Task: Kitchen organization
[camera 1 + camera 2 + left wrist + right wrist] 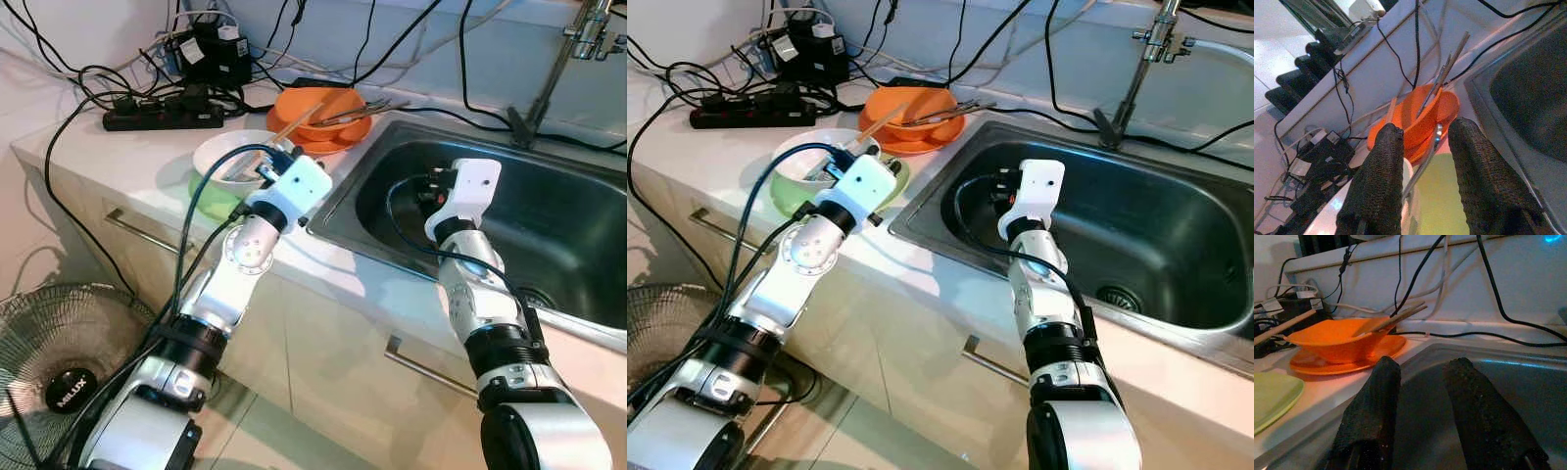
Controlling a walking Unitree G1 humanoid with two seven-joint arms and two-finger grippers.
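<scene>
Left pincer point(1422, 161) reaches over the counter point(127, 157) beside the sink point(549, 211), fingers parted around a metal utensil point(1422, 164); right pincer point(1420, 401) is held level above the sink, fingers apart, empty; orange bowl point(323, 113) with chopsticks point(358, 110) beside the sink.

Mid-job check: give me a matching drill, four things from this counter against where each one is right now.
Things:
1. orange bowl
2. white bowl
3. right hand
4. power strip

Places:
A. on the green plate
B. over the sink basin
C. on the orange plate
D. at the counter's back, among cables

Pairs: 1-C, 2-A, 3-B, 4-D
</scene>
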